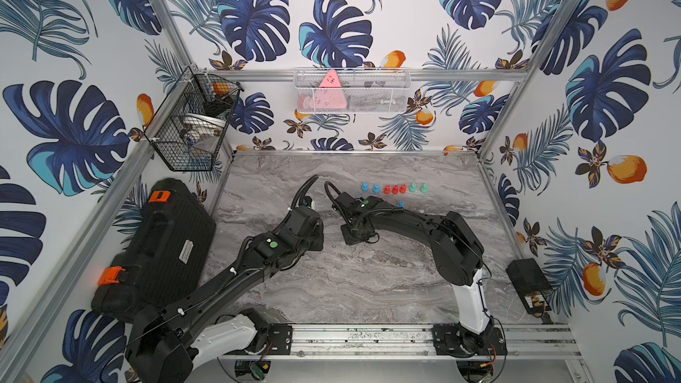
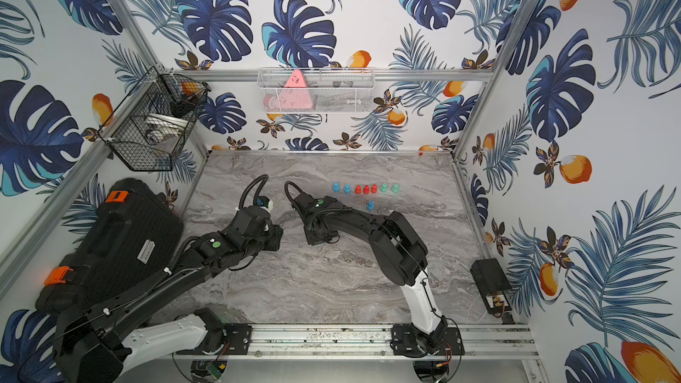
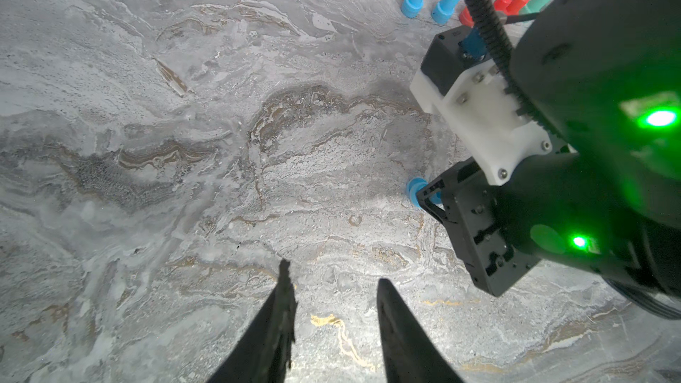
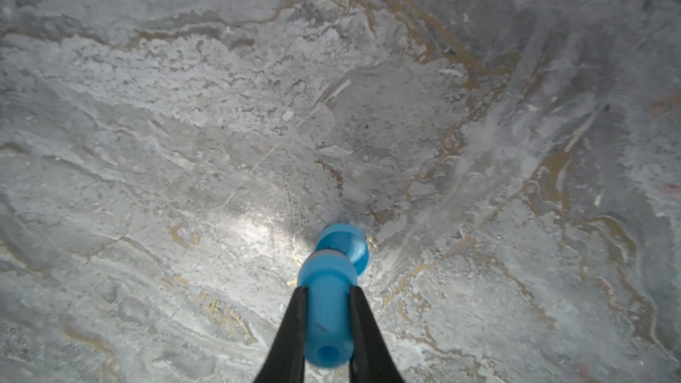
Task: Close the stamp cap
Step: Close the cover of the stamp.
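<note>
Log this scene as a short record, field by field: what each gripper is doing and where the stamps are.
right gripper: shut on blue stamp
cap: at the stamp's tip, down on the table; seating unclear
left gripper: open, empty
row of stamps: two blue, three red, two green, upright
lone blue piece: nearer the arms than the row

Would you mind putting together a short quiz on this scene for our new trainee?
1. Which colour is the stamp clamped in the right gripper? A red, B blue, C green.
2. True or false: three red stamps stand in the back row.
3. Fill in: the green stamps in that row number ____.
Key: 1 B; 2 true; 3 two.
</note>
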### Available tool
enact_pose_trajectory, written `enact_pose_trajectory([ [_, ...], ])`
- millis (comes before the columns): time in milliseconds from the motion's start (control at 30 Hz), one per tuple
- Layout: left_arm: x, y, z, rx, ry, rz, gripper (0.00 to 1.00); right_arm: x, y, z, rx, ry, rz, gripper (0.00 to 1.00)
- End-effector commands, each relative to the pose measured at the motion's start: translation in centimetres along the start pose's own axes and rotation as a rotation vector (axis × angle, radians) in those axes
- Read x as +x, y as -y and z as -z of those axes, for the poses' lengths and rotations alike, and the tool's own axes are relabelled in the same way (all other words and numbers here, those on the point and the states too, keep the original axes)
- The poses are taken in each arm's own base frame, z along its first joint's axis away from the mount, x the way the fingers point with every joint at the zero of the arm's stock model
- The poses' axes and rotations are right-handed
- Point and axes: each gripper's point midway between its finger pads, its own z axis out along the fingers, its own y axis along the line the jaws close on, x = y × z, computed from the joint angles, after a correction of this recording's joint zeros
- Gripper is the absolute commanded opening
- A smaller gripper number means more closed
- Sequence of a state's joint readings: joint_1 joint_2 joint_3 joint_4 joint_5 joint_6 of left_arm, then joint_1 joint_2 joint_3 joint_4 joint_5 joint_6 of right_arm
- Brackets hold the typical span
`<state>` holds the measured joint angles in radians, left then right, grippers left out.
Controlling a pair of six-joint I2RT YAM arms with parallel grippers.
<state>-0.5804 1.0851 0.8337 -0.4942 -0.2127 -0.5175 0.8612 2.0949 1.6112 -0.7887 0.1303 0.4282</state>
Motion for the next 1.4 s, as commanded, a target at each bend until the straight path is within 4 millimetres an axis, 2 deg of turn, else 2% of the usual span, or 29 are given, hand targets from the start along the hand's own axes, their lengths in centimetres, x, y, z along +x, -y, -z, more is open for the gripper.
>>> enact_pose_trajectory([
  [0, 0.0, -0.3, 0.1, -0.002, -0.001, -0.009, 0.42, 0.0, 0.2, 0.0, 0.02, -0.004, -0.008, 0.1],
  [200, 0.0, -0.7, 0.2, -0.002, 0.0, 0.002, 0.42, 0.0, 0.3, -0.1, 0.027, -0.001, -0.005, 0.1],
  [567, 0.3, -0.7, -0.2, 0.002, -0.009, 0.011, 0.42, -1.2, 0.4, 1.5, 0.027, 0.044, -0.001, 0.1],
  [1100, 0.3, -0.8, -0.4, 0.007, -0.014, 0.018, 0.42, -0.5, 1.3, 0.0, 0.047, 0.016, -0.007, 0.1],
  [1367, 0.3, -0.9, -0.5, 0.006, -0.015, 0.02, 0.42, 0.3, 1.0, -1.3, 0.034, -0.012, -0.012, 0.1],
])
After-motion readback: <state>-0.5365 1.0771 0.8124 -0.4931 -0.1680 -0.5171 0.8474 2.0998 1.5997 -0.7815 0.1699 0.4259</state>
